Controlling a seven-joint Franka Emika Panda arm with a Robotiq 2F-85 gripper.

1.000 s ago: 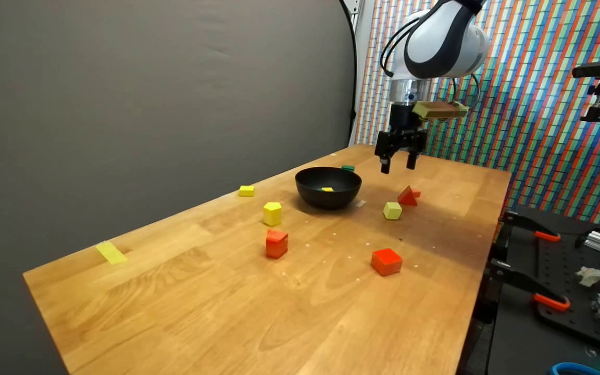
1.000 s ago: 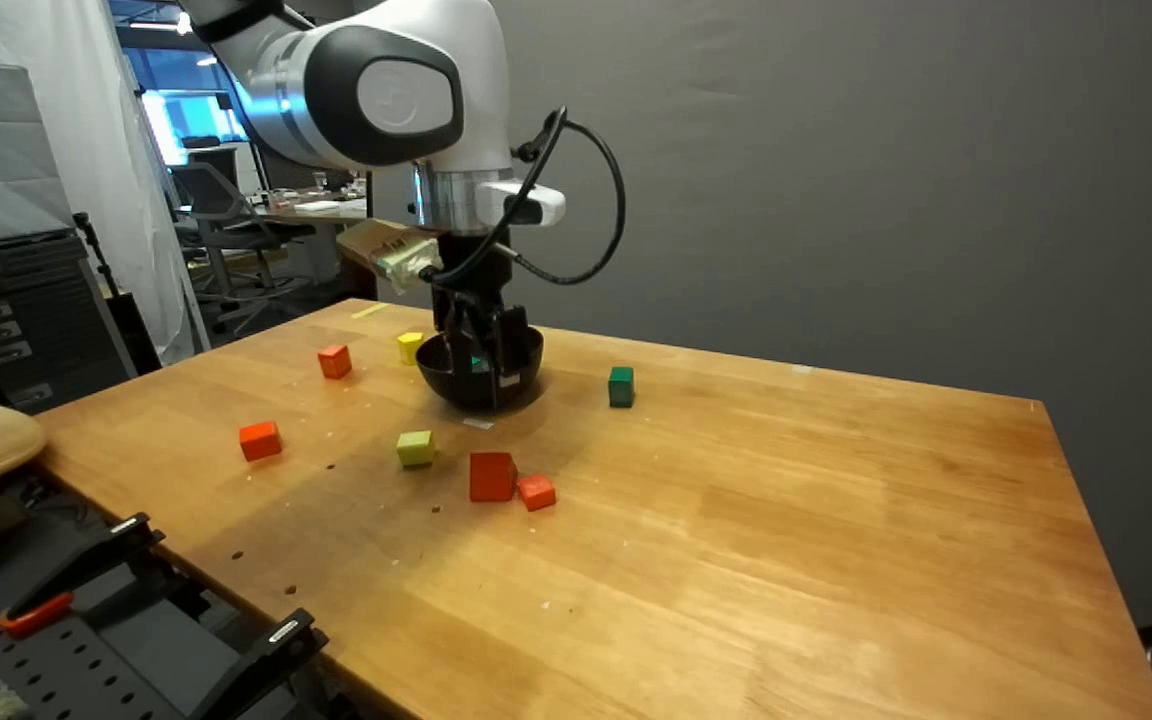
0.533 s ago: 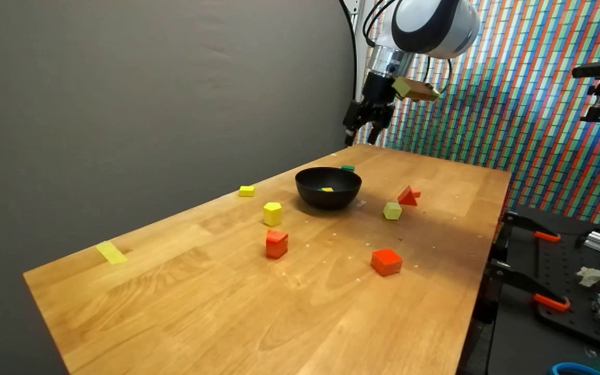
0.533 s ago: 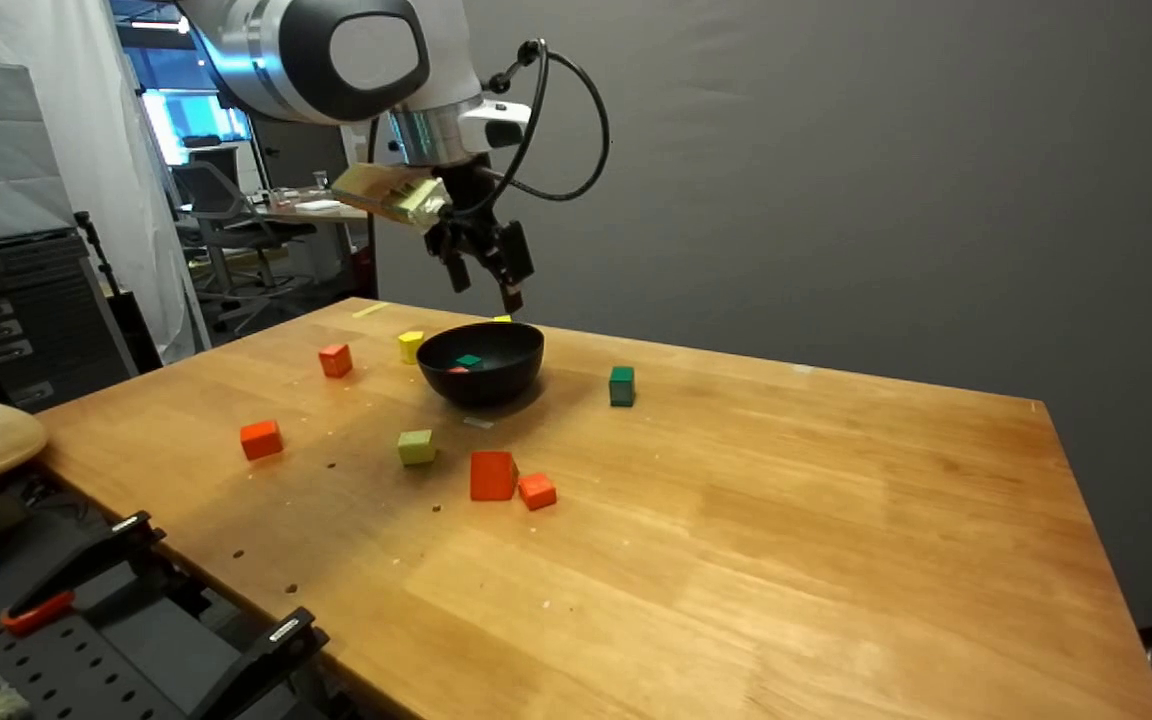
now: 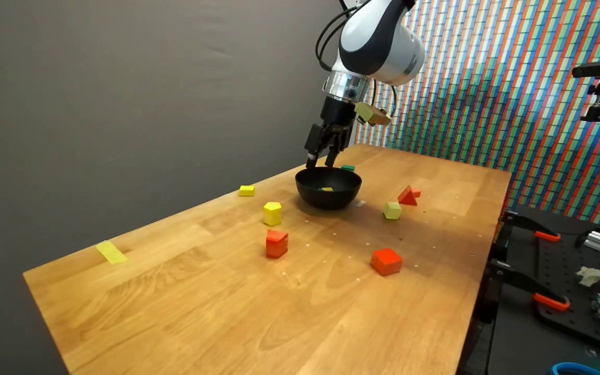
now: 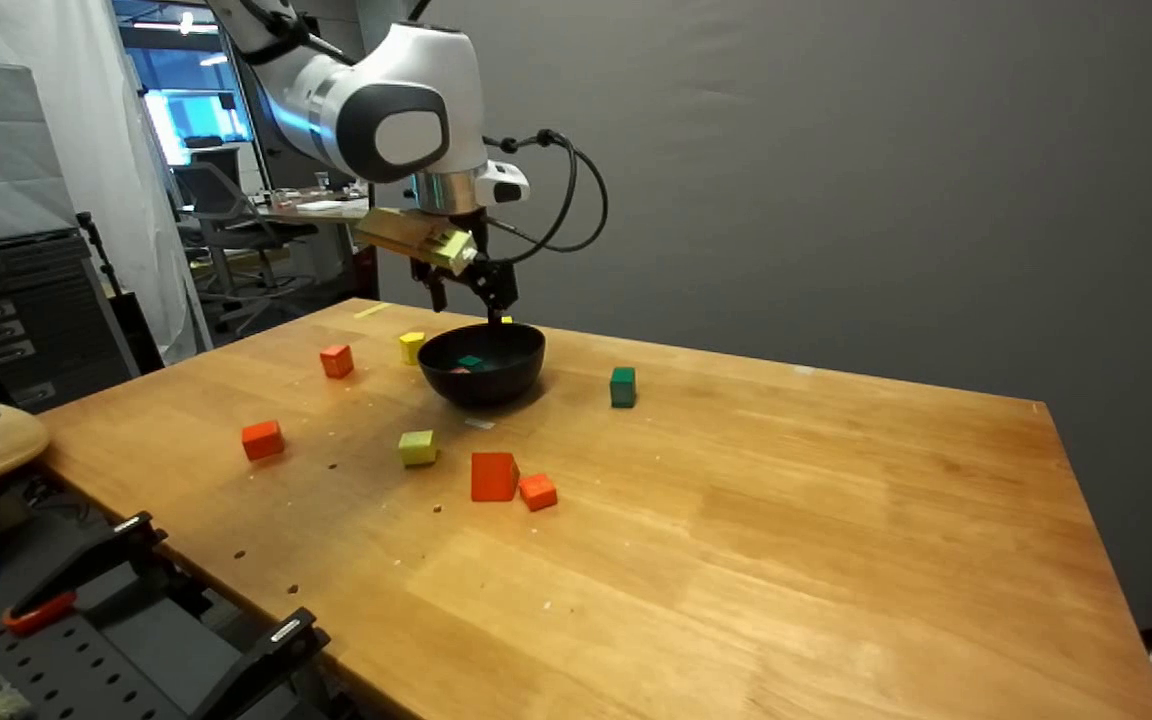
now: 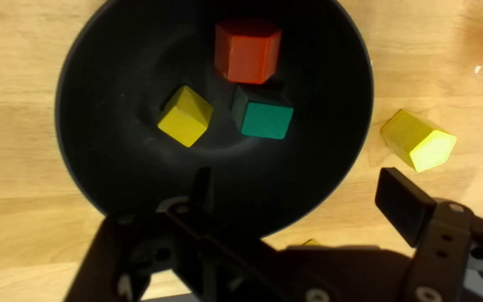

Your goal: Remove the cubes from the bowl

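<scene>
From the wrist view I look down into the bowl [image 7: 107, 105], matte black, holding a red block [image 7: 247, 54], many-sided and darker at its upper end, a yellow block [image 7: 186, 119], small and boxy, and a green block [image 7: 266, 119] with a flat teal face. The red one's long axis seems to run up and down this view, though the gloom in there makes that hard to judge; the yellow one sits cornerwise, a corner toward the bottom; the green one lies nearly square, its bright face slightly wider than tall. My pincer [image 7: 304, 199] stands wide, one finger showing against the bowl, the other past its rim. In an exterior view I see the fingers [image 5: 330, 157] pointing down by the bowl's far rim, above the table [image 5: 216, 312]. In an exterior view a dark green block [image 6: 622, 387] stands apart from the bowl, long axis upright.
</scene>
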